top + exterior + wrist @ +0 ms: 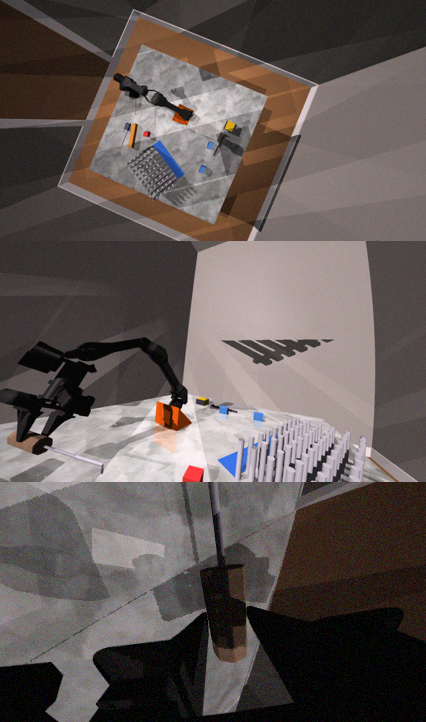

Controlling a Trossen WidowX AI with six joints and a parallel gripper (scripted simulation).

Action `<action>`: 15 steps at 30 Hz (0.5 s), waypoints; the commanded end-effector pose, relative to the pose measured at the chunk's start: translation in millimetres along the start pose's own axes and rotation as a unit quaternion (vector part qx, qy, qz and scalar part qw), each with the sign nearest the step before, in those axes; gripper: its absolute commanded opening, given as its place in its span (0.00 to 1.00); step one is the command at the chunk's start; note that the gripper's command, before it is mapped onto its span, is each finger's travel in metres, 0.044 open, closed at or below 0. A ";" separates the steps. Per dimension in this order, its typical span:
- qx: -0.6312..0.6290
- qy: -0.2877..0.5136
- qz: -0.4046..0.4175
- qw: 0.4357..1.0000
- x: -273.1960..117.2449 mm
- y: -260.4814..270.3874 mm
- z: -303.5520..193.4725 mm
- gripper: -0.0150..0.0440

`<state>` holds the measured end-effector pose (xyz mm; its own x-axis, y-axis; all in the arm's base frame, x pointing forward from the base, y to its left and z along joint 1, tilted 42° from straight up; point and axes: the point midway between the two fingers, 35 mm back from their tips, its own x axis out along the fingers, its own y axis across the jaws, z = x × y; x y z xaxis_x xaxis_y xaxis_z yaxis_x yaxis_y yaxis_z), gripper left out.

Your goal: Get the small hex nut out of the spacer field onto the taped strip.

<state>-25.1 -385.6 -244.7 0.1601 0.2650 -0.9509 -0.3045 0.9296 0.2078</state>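
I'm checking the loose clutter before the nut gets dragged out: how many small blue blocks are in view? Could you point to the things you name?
2. In the exterior view, one (210,145) (223,409) is beside the black rod (219,146) (231,410); the other (202,169) (258,416) is nearer the spacers (149,170) (280,462).

The tape strip is showing solid blue, the tool handle brown, and the tabletop mottled grey and white.
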 end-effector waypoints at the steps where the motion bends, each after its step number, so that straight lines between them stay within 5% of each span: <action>1: 0.028 0.007 0.012 1.000 2.2 6.5 4.3 0.25; 15: 0.199 0.088 0.012 0.976 -3.5 31.0 20.9 0.25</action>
<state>-16.2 -357.3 -233.8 0.0162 0.2799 -0.9599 0.0137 0.9599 0.2801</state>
